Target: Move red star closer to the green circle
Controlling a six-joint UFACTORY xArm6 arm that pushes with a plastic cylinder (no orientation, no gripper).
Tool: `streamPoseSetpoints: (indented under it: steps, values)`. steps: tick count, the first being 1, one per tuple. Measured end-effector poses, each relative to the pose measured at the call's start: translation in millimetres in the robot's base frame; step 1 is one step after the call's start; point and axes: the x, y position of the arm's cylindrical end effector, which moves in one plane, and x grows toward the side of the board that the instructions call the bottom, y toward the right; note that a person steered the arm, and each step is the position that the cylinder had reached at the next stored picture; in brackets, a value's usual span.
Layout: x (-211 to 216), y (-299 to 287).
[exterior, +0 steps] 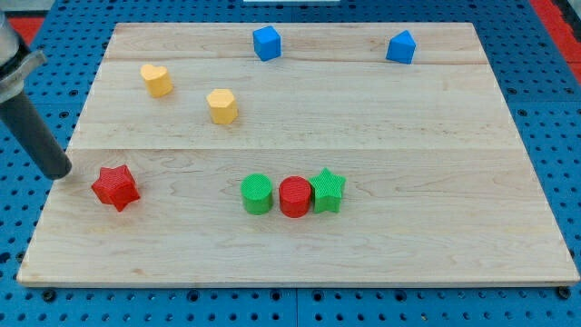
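My tip (pixel 60 172) sits at the surface's (pixel 436 118) left edge, just left of the red star (pixel 115 187) — no claw here, only a bare rod holding nothing — and the green circle (pixel 257 193) lies well off to the view's right, so pushing rightward suits.

The arm is showing as a straight, smooth, dark grey-to-black cylindrical rod, matte with a faint sheen along one side. My tip (pixel 58 172) is appearing as a rounded blunt end. Above the rod, a lighter grey metallic collar is showing, cut off by the frame edge.
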Motion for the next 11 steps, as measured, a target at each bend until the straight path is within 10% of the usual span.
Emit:
streamPoseSetpoints:
  steps: [1,3,5,11]
  values:
    - [-6.2,75.3]
    - [-1.5,9.2]
    - [11.4,121.4]
    - [43.1,108.6]
